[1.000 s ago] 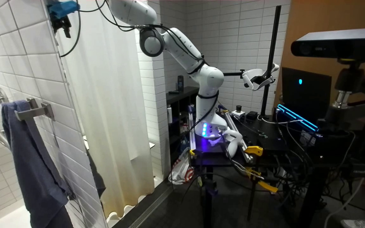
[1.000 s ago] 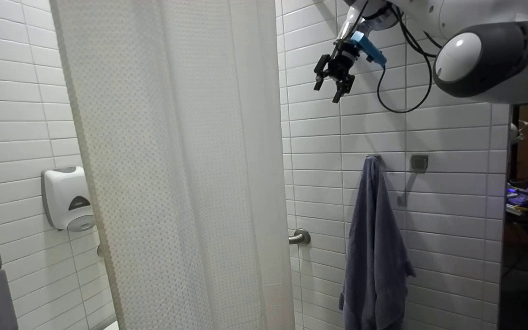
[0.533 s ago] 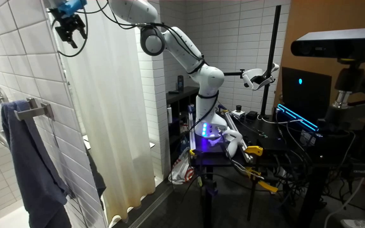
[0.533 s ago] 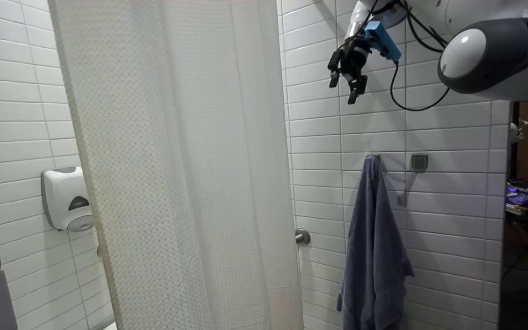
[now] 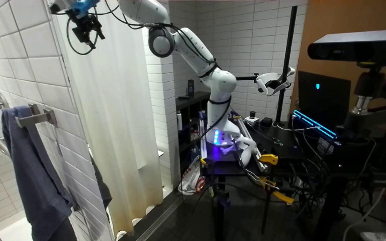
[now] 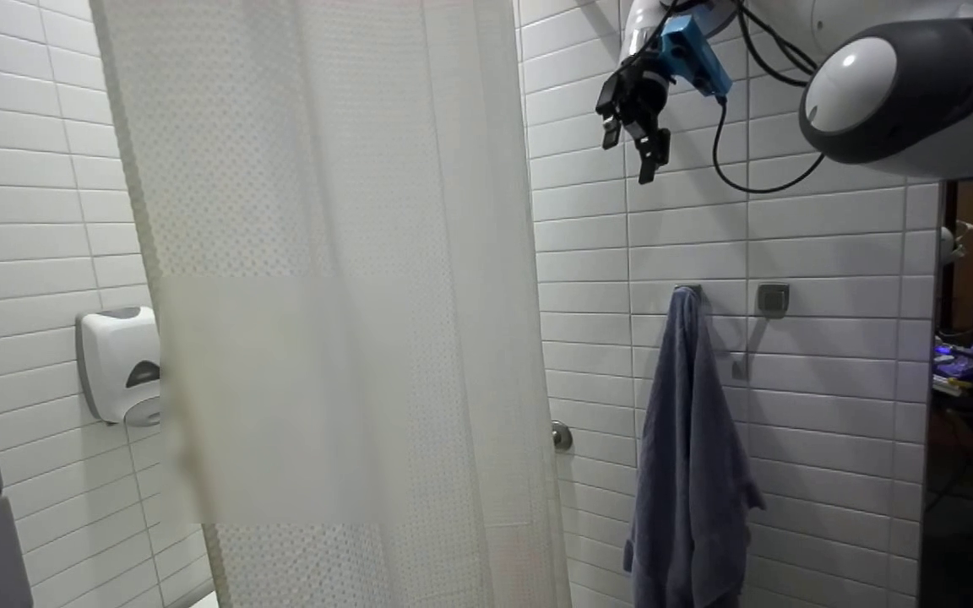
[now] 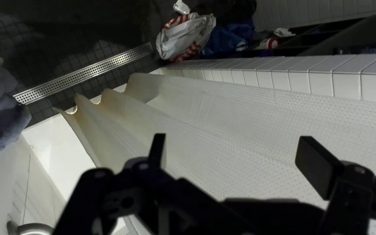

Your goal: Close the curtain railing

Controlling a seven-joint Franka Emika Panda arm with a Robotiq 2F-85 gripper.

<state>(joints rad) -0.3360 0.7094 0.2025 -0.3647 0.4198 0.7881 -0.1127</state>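
Observation:
The shower curtain is a tall off-white curtain with vertical folds, and it shows in both exterior views (image 5: 119, 117) (image 6: 351, 219). Its rod is out of view. My gripper (image 5: 97, 41) is high up in front of the upper curtain in an exterior view. In an exterior view, the gripper (image 6: 628, 160) is right of the curtain's edge, before the tiled wall, apart from the fabric. In the wrist view, the gripper's fingers (image 7: 232, 143) are wide apart with nothing between them. The curtain (image 7: 207, 124) spreads below and beyond them, its stained hem near the floor.
A blue-grey towel (image 6: 693, 456) hangs from a hook on the tiled wall (image 6: 833, 228). A grab bar mount (image 6: 562, 436) is partly behind the curtain's edge. A dispenser (image 6: 123, 363) is at the far left. A floor drain (image 7: 83, 75) and plastic bag (image 7: 184, 36) lie beyond the hem.
My gripper has moved right in both exterior views and turned, staying open. It stayed at about the same height in the last half second. The curtain's lower edge has shifted right, covering more of the grab bar.

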